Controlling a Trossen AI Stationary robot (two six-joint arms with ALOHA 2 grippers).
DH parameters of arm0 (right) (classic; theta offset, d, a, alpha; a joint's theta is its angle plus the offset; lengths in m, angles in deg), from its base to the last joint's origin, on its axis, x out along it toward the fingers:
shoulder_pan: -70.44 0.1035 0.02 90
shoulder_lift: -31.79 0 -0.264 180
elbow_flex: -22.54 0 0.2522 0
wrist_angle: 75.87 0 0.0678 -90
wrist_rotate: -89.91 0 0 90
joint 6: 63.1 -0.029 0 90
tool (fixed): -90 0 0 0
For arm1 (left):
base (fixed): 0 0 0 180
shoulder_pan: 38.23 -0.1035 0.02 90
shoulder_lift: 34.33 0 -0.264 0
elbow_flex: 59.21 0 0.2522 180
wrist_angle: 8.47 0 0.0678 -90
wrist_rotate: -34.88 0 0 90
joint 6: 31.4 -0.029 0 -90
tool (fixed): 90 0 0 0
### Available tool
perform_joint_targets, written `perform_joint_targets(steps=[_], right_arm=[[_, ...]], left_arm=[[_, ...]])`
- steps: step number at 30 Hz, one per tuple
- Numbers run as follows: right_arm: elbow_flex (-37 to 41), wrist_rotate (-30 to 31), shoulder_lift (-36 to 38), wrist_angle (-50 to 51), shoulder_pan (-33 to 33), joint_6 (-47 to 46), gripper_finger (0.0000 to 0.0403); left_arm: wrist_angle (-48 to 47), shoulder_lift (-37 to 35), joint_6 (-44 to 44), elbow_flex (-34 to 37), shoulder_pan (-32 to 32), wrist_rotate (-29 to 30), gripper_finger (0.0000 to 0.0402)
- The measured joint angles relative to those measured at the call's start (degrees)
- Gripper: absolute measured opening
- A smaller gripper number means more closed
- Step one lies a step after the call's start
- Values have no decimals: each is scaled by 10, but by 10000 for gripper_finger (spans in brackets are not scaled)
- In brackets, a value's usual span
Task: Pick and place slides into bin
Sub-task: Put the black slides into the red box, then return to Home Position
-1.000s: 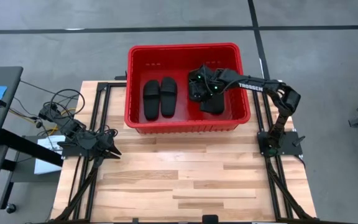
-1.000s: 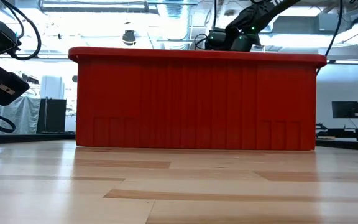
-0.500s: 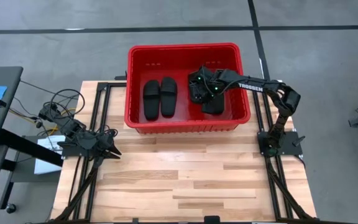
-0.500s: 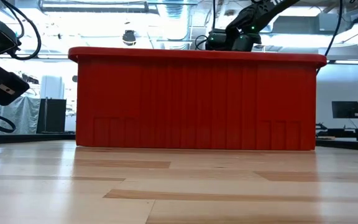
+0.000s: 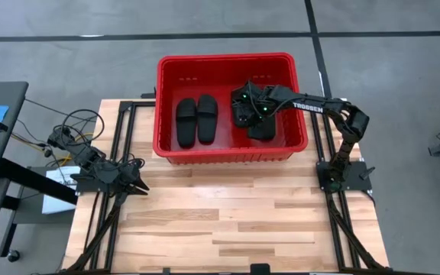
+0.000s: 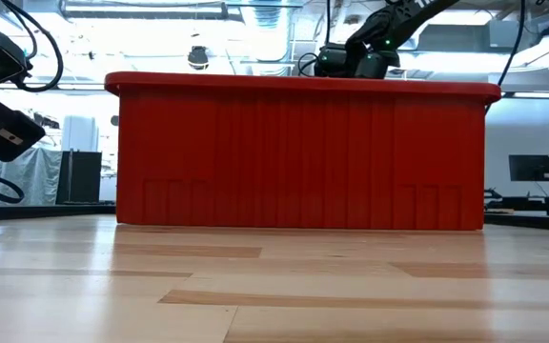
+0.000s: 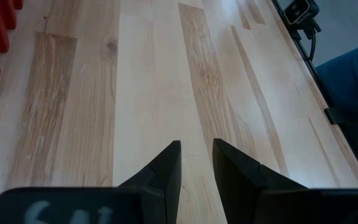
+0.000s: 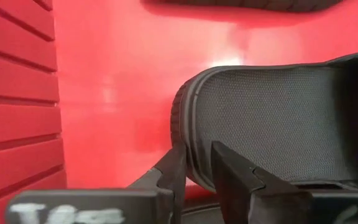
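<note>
The red bin point(image 5: 165, 92) stands at the table's far middle. Two black slides point(image 5: 186, 121) point(image 5: 207, 118) lie side by side, soles down, on its floor at the left. My right gripper point(image 5: 243, 105) reaches into the bin's right half and is opening at a third black slide point(image 8: 278, 118). A further slide point(image 5: 263, 127) lies partly under the arm, and a dark edge point(image 8: 253, 4) shows beyond the slide at my right gripper. My left gripper point(image 7: 196, 149) is part open and empty over the bare table near its left edge point(image 5: 140, 187). My right gripper is opening around the slide's raised rim point(image 8: 188, 140) at one rounded end, between its two fingers. The fingers come down from above, slanting toward the bin's left. The slide's textured footbed point(image 8: 272, 112) faces up, close over the red floor; I cannot tell whether it rests there.
The bin's ribbed wall point(image 8: 17, 93) stands close beside my right gripper. In the low view the bin's near wall point(image 6: 294, 157) hides its contents. Bare wooden table point(image 5: 228, 214) lies in front of the bin. Cables point(image 5: 75, 130) lie at the left edge.
</note>
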Motion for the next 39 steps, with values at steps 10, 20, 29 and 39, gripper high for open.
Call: perform_joint_targets(steps=[10,20,29,39], right_arm=[[0,2,0,-5,0,-4,134],[0,7,0,-33,0,0,168],[-29,125,0,-51,2,9,158],[-161,316,0,-53,12,-3,129]], left_arm=[[0,0,0,0,0,0,81],[0,0,0,0,0,0,81],[0,0,0,0,0,0,81],[0,0,0,0,0,0,81]])
